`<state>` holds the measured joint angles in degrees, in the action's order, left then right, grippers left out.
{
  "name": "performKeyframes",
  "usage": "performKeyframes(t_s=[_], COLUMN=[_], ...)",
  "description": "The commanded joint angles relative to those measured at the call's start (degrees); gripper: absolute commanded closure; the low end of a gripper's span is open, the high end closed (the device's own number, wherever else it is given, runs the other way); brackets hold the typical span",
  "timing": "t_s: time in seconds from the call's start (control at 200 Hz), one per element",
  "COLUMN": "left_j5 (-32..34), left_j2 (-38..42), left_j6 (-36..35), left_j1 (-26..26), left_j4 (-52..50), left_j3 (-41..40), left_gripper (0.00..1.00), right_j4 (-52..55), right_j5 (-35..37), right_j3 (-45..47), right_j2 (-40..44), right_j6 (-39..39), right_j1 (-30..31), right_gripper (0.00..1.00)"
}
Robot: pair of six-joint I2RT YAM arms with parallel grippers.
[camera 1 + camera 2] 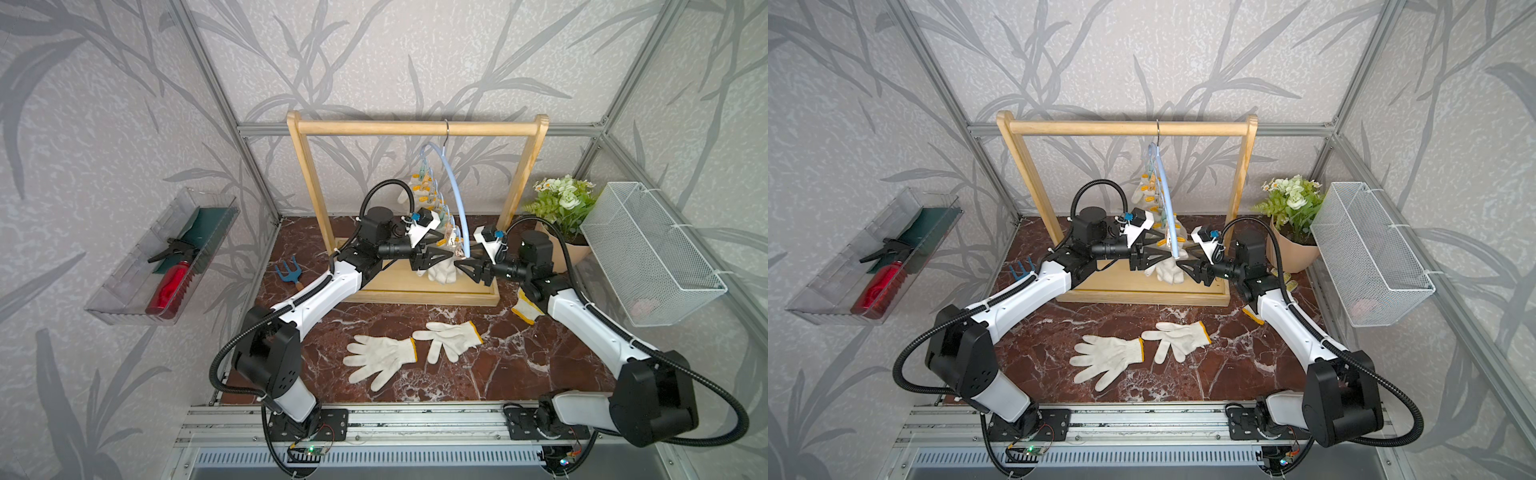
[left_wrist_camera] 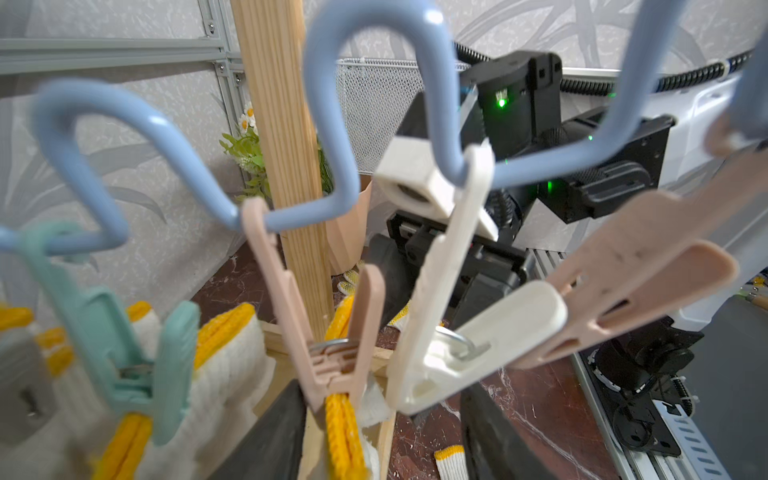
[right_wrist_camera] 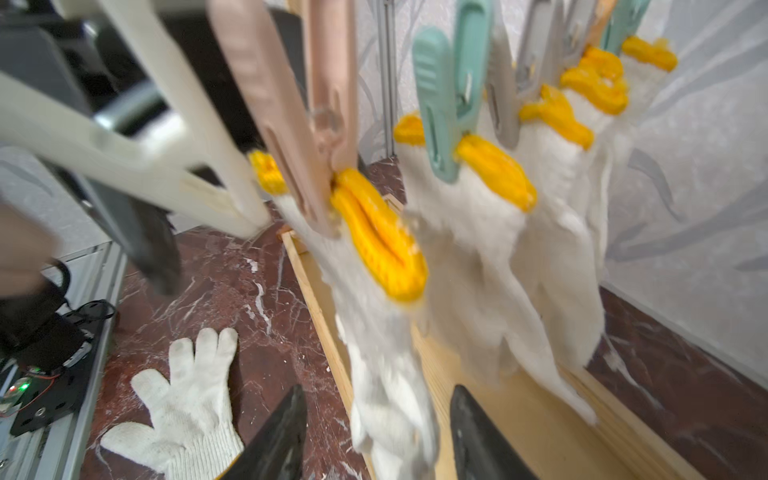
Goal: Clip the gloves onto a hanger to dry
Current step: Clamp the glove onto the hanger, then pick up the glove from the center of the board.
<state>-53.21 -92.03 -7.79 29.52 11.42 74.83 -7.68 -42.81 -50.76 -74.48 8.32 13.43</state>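
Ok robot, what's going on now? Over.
Left gripper open, right gripper open. Glove clipped on hanger, pink clip. More gloves on table. Nothing in the way.

Bright, even; wrist cams blurry.

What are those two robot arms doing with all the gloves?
They are hanging white gloves up to dry. Several clipped gloves hang from the blue hanger on the wooden rack. The left gripper and right gripper are open, either side of the end glove in the pink clip. At least two loose gloves lie on the table, not yet clipped.
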Motion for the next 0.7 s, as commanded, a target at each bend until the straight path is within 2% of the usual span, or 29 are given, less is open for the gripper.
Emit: performKeyframes(t_s=[0.0,0.12,0.275,0.43,0.695], left_j5=[2.3,6.8,14.4,21.8,31.8], left_j2=[3.9,6.2,10.4,14.7,19.9], left_j6=[0.8,0.3,-1.3,-1.8,0.7], left_j1=[-0.7,-1.5,-1.9,-2.6,-5.0], left_j4=[2.3,1.6,0.4,0.6,0.0], left_j3=[-2.5,-5.9,-11.5,-17.5,-24.0], left_gripper=[0.41,0.39,0.38,0.37,0.37], right_j4=[4.6,11.6,13.8,22.4,33.2], right_j5=[13.5,20.3,24.9,38.9,50.0], right_j3=[2.0,4.3,10.3,12.3,14.8], right_j2=[4.2,7.3,10.6,10.7,7.8], right_j6=[-3.7,-7.5,-20.2,-26.3,-36.5], right_j1=[-0.2,-0.1,0.6,8.2,16.8], right_gripper=[0.42,0.41,0.41,0.41,0.46])
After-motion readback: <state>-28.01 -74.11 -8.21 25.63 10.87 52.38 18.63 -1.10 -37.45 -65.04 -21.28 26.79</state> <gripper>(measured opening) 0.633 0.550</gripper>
